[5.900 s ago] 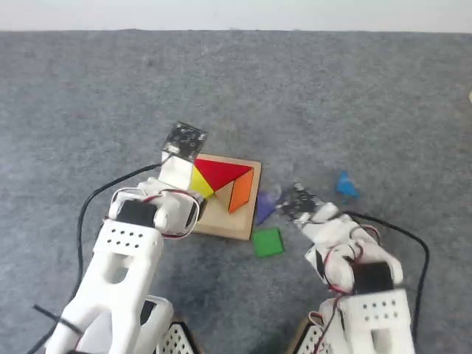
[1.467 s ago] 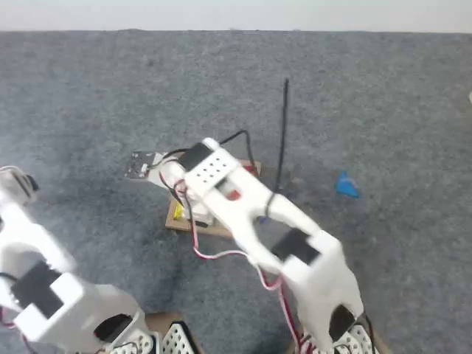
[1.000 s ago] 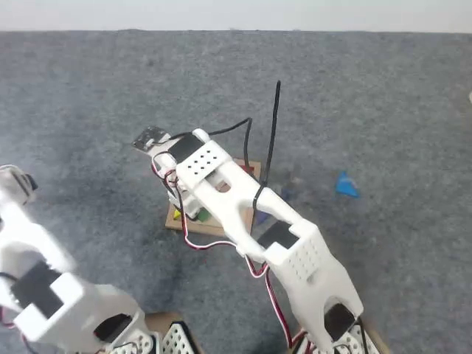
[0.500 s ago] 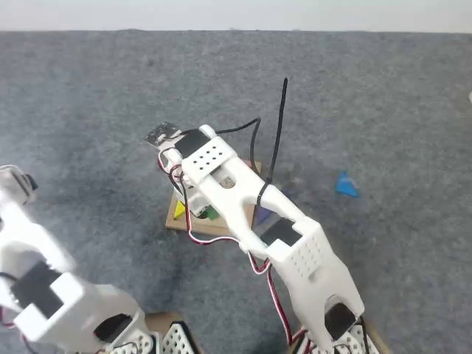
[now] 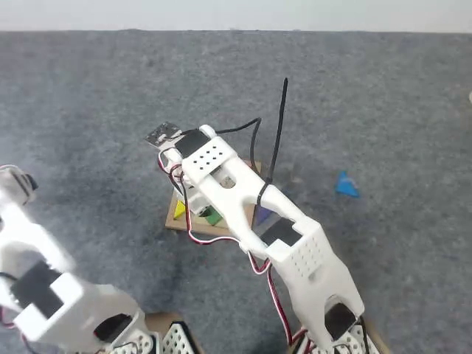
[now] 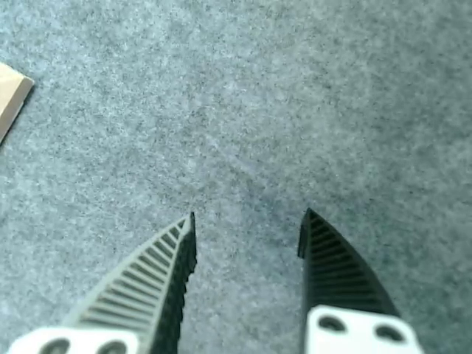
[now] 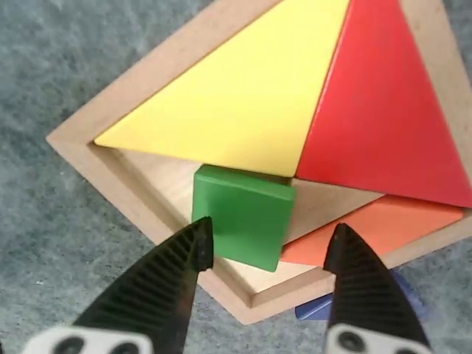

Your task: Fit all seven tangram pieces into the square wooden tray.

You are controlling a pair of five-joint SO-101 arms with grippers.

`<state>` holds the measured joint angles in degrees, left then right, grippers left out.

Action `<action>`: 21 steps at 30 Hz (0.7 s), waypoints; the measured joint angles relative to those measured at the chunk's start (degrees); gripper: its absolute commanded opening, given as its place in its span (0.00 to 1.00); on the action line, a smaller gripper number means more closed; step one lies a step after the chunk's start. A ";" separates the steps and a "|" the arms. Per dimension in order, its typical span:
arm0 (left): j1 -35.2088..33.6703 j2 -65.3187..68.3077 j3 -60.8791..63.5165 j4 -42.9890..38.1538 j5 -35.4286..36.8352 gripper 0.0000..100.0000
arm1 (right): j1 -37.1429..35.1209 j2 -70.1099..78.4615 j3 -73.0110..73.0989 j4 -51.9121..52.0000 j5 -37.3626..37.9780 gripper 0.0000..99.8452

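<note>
Right claw: the right claw (image 7: 271,226) hangs low over the tray's near corner, its jaws spread and holding nothing.
Green square: the green square (image 7: 242,217) lies in the tray between the two fingertips, closer to the left one in the frame. It is already released, as I read it.
Key relation: the square's far side touches a short edge of the yellow triangle (image 7: 236,110). Its near side stands off the tray (image 7: 110,175) rim, with bare wood showing between. Its sides run with the yellow edge, askew to the rim, so any nudge probably has to turn it as well as slide it.
Neighbours: the orange piece (image 7: 369,225) sits just right of the square, and the red triangle (image 7: 383,110) fills the upper right of the frame.
Outside the tray: a purple piece (image 7: 311,308) lies on the tabletop against the rim, at the lower edge of the frame.
Left claw: the left claw (image 6: 249,214) is also spread and empty, over bare tabletop (image 6: 295,88). A tray corner (image 6: 11,96) shows at the left edge, so this arm is the farther one.
High view adds: the right arm (image 5: 243,206) covers most of the tray. A blue piece (image 5: 345,184) lies well apart at centre right.
</note>
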<state>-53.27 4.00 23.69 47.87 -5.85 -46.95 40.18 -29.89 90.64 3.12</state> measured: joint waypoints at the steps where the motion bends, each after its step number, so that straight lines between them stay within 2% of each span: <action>1: 0.00 0.00 0.00 0.00 0.00 0.23 | 0.26 0.00 0.00 0.00 0.00 0.24; 7: 0.00 0.00 0.00 0.00 0.00 0.23 | 1.49 1.14 0.18 -1.58 -1.41 0.24; 15: 0.00 0.00 0.00 0.00 0.00 0.23 | -3.69 1.58 0.18 -1.85 -2.99 0.24; 21: 0.53 0.62 0.00 0.00 0.00 0.23 | -4.13 1.58 0.18 -1.85 -3.25 0.24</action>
<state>-52.75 4.62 23.69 47.87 -5.85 -51.08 41.76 -29.71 88.79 -0.13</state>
